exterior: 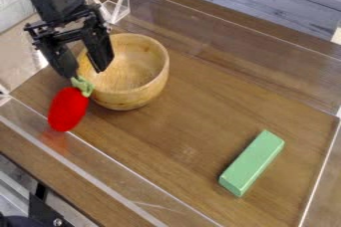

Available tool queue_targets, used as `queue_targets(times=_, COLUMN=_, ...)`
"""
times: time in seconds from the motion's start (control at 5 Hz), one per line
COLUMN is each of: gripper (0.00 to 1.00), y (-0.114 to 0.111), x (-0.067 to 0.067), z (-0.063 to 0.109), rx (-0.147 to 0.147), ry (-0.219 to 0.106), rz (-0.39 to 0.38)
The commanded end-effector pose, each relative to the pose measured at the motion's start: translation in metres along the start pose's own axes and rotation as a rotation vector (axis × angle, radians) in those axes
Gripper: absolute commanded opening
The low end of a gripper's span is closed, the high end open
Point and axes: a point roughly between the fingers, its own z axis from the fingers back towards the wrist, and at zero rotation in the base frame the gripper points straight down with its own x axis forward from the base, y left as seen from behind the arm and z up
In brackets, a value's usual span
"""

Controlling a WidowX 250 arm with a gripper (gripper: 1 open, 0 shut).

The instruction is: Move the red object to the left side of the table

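Note:
The red object point(67, 109), a strawberry-shaped toy with a small green top, lies on the dark wood table point(200, 121) near its left edge, just left of the wooden bowl. My gripper point(79, 60) hangs above and slightly behind it, over the bowl's left rim. Its black fingers point(100, 52) are spread wide and open, with nothing between them. There is no clear gap between the left fingertip and the toy's green top.
A round wooden bowl point(127, 70) stands just right of the red toy. A green rectangular block point(252, 162) lies at the front right. Low clear acrylic walls point(200, 206) edge the tabletop, and a clear folded stand point(110, 5) sits at the back left.

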Motion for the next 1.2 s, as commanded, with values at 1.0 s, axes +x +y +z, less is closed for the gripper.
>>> queue_targets(times=1.0, gripper=1.0, y=-0.008, x=0.039, z=0.043, rx=0.124, ry=-0.115, rz=-0.091)
